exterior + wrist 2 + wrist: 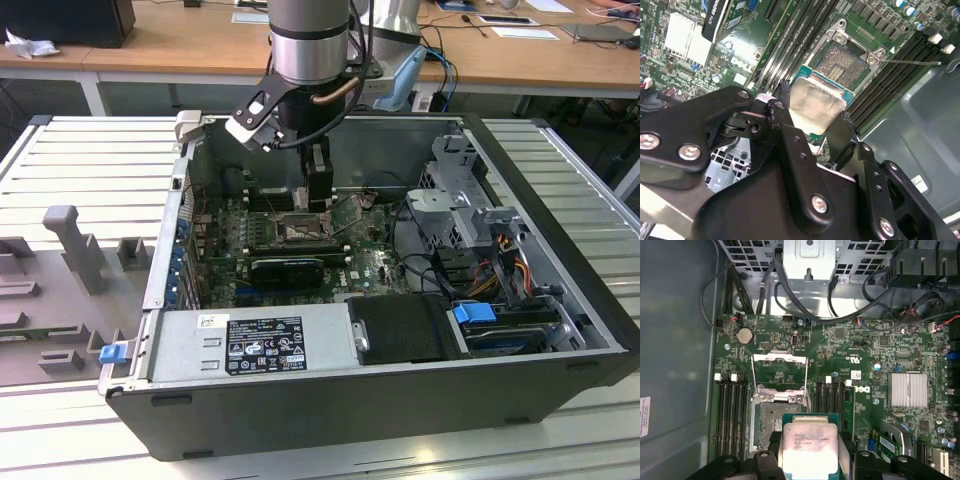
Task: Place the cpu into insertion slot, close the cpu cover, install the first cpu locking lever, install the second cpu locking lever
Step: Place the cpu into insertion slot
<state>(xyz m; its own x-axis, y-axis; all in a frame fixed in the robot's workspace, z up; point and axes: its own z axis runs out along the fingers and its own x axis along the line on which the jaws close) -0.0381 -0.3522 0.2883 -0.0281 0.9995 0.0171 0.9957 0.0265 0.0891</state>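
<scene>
- The gripper (pixel 815 117) has its two black fingers pressed against opposite edges of the cpu (pixel 812 100); the jaws are clamped on it.
- In the first wrist view the cpu (pixel 807 442) hangs between the fingers, its silvery face up, partly over one edge of the insertion slot (pixel 771 420). It appears to be above the socket, not seated.
- The insertion slot (pixel 842 62) is open and bare, its dark contact field exposed between the banks of memory slots (pixel 790 45).
- The cpu cover (pixel 779 362) is swung back from the socket and lies open on the motherboard (pixel 865 350) side.
- A thin wire locking lever (pixel 912 62) stands away from the socket corner, unlatched by my reading.
- In the exterior view the gripper (pixel 319 190) reaches down inside the open computer case (pixel 560 200), just above the insertion slot (pixel 300 232).
- Assessment: first step in hand, none complete. Seating the cpu, closing the cover and both levers remain.
</scene>
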